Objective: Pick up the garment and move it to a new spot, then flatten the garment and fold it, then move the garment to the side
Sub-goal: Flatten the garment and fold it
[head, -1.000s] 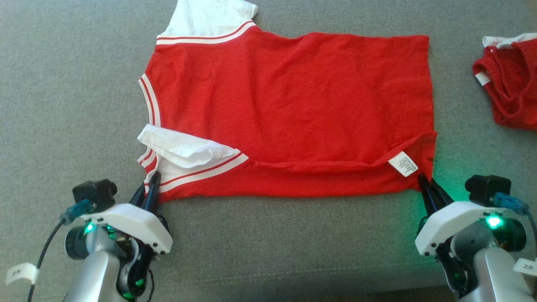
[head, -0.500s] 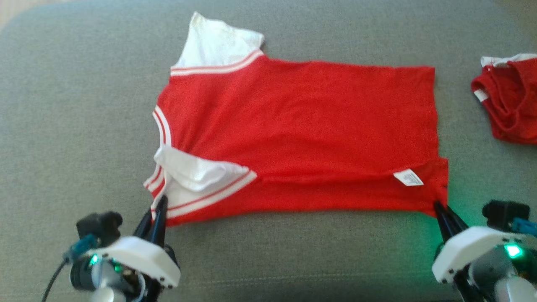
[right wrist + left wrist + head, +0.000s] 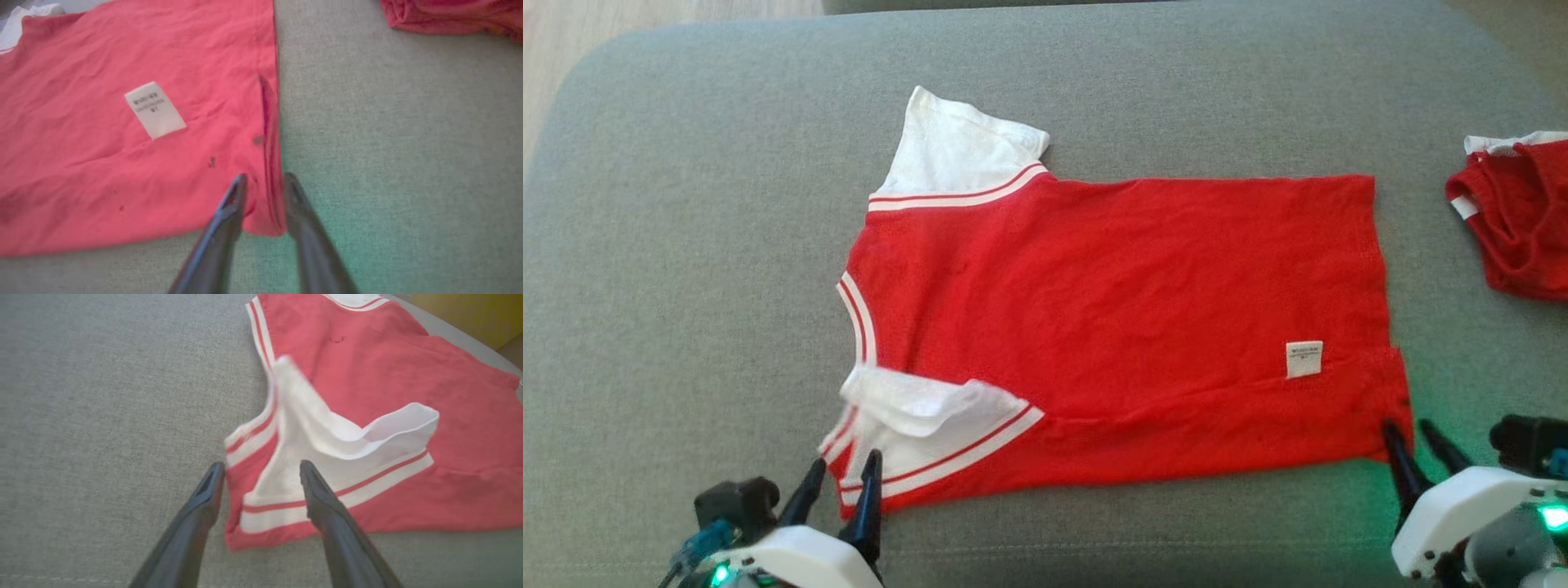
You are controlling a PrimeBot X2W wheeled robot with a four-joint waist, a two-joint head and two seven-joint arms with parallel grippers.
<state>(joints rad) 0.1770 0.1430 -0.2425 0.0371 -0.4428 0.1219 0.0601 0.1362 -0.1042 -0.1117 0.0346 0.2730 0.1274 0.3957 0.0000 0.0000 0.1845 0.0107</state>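
Note:
The garment [image 3: 1111,318] is a red shirt with white sleeves and striped trim, spread flat on the grey cushion with its neck to the left. Its near sleeve [image 3: 923,404] lies crumpled on top. My left gripper [image 3: 843,469] stands open at the near shoulder corner. In the left wrist view that corner [image 3: 261,498] lies between the spread fingers of the left gripper [image 3: 261,467]. My right gripper [image 3: 1409,433] is open at the near hem corner. In the right wrist view the red hem [image 3: 265,134] runs between its narrowly parted tips [image 3: 265,177], close to a white label [image 3: 154,109].
A second red garment [image 3: 1515,220] lies bunched at the cushion's right edge, apart from the shirt. The grey cushion [image 3: 686,245] has bare room to the left and behind. Wooden floor [image 3: 572,33] shows past its rounded far left corner.
Both grippers were shut on the shirt's near corners and have opened, letting the near edge drop flat. The camera has tilted, so the whole picture has shifted down.

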